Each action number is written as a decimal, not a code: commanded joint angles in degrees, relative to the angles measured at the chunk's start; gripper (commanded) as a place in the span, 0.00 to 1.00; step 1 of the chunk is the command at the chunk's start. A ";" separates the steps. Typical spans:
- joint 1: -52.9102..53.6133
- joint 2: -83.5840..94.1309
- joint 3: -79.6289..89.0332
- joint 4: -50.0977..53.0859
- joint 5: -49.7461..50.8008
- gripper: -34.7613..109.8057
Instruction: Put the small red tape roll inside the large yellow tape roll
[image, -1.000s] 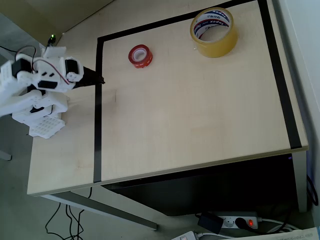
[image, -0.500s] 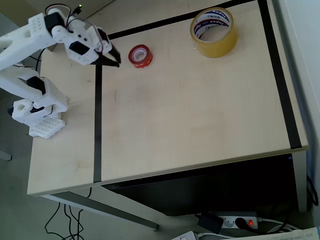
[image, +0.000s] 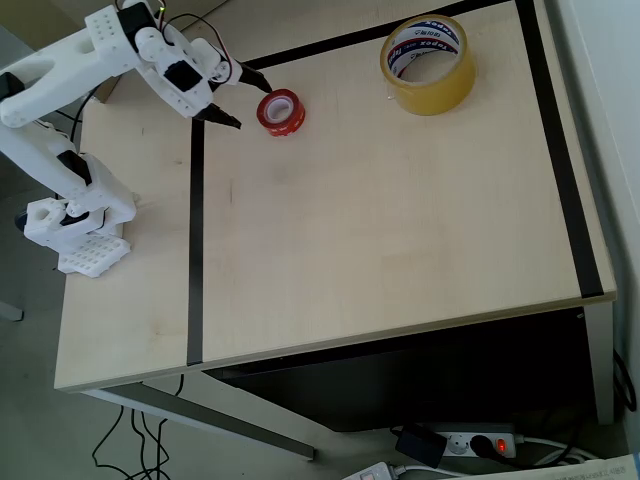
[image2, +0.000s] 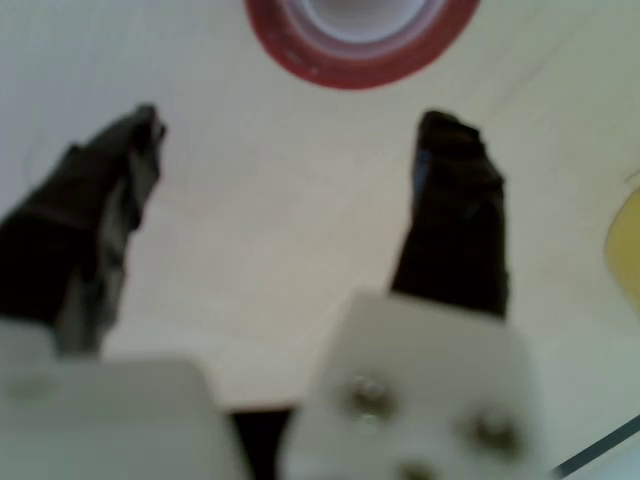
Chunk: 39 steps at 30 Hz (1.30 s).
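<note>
The tool (image: 238, 98) hangs with its 2 dark fingers (image2: 455, 210) spread apart and nothing between them, just at 9 o'clock of the small red tape roll (image: 281, 110), which lies flat on the desk (image: 400, 220) in the overhead view. In the wrist view the red roll (image2: 360, 45) sits at 12 o'clock, just beyond the fingertips. The large yellow tape roll (image: 428, 64) stands well apart at 2 o'clock of the red one, near the desk's far edge.

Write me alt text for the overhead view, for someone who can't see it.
A white robot arm reaches from the table's left edge, its open claw just left of a small red tape roll lying flat, not touching it. A large yellow tape roll stands apart at the upper right, inside a black tape border on the pale wooden table.
</note>
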 joint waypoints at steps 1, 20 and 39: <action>-2.64 2.02 -0.18 -0.26 -1.76 0.42; -3.96 0.79 13.54 -14.15 -2.55 0.42; 2.64 -2.11 -4.92 -8.70 -0.35 0.24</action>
